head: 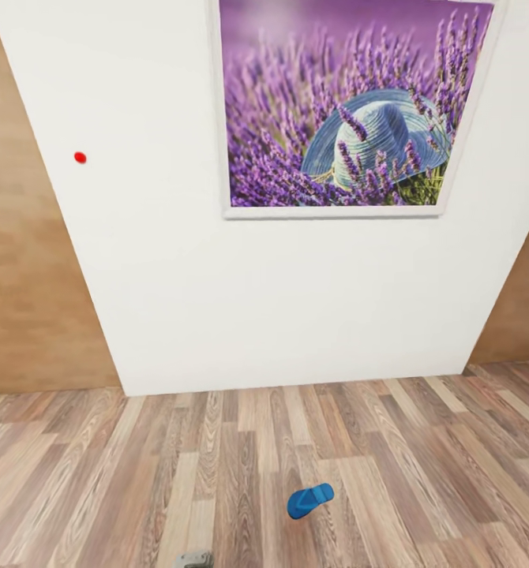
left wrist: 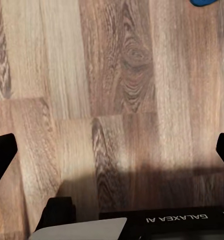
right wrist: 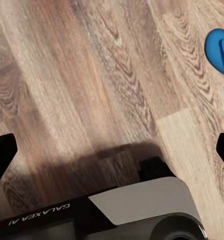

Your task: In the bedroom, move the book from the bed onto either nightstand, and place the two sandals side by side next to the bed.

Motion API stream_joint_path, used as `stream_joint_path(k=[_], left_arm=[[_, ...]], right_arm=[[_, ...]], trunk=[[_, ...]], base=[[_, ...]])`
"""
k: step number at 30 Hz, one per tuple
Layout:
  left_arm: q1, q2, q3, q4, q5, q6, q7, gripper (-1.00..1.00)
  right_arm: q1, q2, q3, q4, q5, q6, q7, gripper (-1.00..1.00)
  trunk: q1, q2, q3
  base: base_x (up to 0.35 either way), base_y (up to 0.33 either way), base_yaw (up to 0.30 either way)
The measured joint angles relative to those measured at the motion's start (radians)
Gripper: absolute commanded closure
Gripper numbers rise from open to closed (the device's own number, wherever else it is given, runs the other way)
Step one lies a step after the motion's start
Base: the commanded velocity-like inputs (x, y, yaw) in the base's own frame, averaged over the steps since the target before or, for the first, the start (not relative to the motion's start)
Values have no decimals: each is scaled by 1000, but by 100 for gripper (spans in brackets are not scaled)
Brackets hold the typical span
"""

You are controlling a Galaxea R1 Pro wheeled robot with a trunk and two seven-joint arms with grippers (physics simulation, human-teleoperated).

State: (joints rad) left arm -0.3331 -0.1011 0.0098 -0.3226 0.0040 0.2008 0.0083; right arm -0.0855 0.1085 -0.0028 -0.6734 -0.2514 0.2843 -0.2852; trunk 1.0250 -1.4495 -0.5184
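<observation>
Left tool [left wrist: 112, 155] spread wide, black fingertips parted at the two edges of its wrist view, nothing between them but bare wood-plank floor [left wrist: 66, 75]. Right tool [right wrist: 112, 150] likewise gaping and empty, aimed down at the same planks. One blue sandal [head: 310, 500] flat on the floor, well apart from the white wall [head: 178, 276] and on the robot's side of it, below the framed lavender picture [head: 351, 106] hung there; a sliver of that sandal at the edge of the left wrist view [left wrist: 204, 2], a larger piece near the edge of the right wrist view [right wrist: 220, 50]. Small red dot [head: 80, 157] on the wall beside the picture. Probably an approach to the sandal, with nothing yet picked up and most of the task ahead. To do this well: roll a little nearer the sandal, centre it between the right fingers, come straight down, close across the sole's narrow width rather than on the thin thong strap, then lift level. Slow descent advised, since fingertips scraping the planks could push the light sole away.
</observation>
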Motion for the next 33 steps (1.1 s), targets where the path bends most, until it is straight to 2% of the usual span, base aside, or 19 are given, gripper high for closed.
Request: stream_joint_path(k=[22, 33], left_arm=[[0, 0, 0, 0, 0, 0, 0, -100], [0, 0, 0, 0, 0, 0, 0, -100]], right_arm=[[0, 0, 0, 0, 0, 0, 1, -100], [0, 0, 0, 0, 0, 0, 1, -100]], trunk=[[0, 0, 0], [-1, 0, 0]], base=[[14, 3, -283], [285, 0, -283]])
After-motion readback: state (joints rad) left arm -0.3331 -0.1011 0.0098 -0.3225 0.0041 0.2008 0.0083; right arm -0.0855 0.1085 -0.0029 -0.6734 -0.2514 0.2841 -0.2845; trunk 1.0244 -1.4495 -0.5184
